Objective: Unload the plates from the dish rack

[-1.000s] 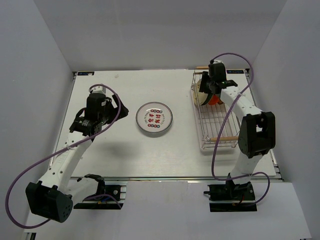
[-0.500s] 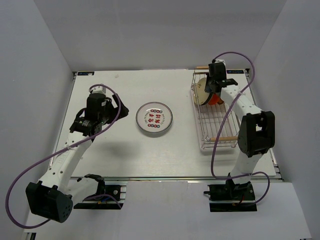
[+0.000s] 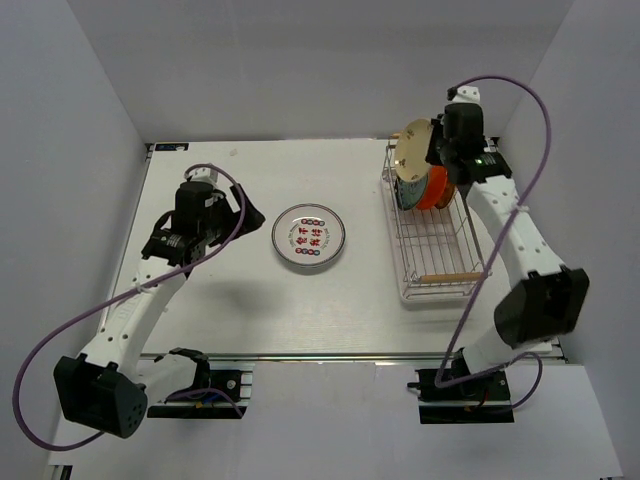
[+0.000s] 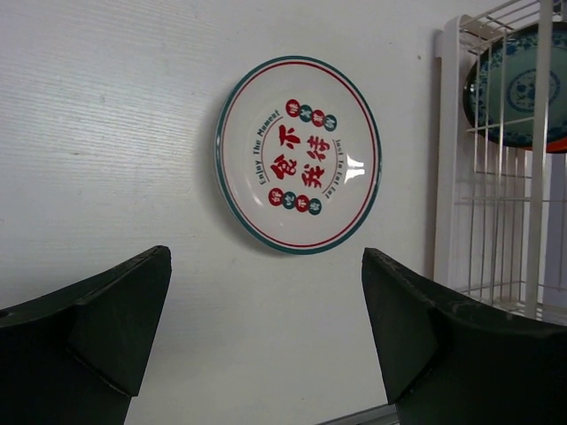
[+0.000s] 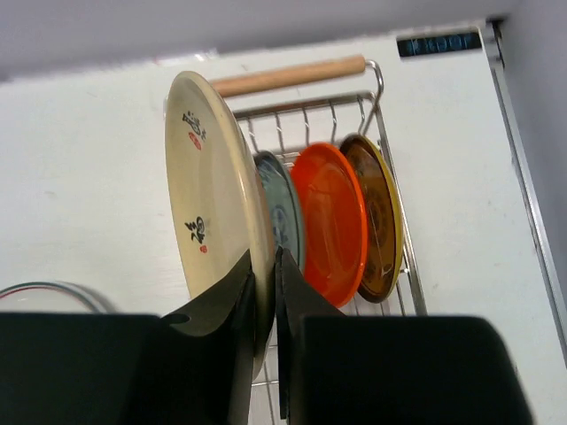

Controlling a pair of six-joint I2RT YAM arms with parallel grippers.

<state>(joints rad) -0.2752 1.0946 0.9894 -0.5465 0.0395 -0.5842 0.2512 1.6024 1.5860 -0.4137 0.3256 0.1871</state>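
Now right gripper is clamped on the cream plate rim, over the far end of the dish rack at the far-right corner of the tabletop, left gripper gapes empty; best lift straight up clear of the teal plate before swinging out.

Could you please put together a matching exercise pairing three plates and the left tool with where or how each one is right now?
Column A
1. round cream plate with dark marks
2. round white plate with green rim and red characters
3. plain red-orange round plate
4. left tool

Column B
a. lying flat on the white table
b. open, holding nothing
c. gripped at its rim by the right tool
d. standing on edge in the silver wire dish rack

Pairs: 1-c, 2-a, 3-d, 4-b
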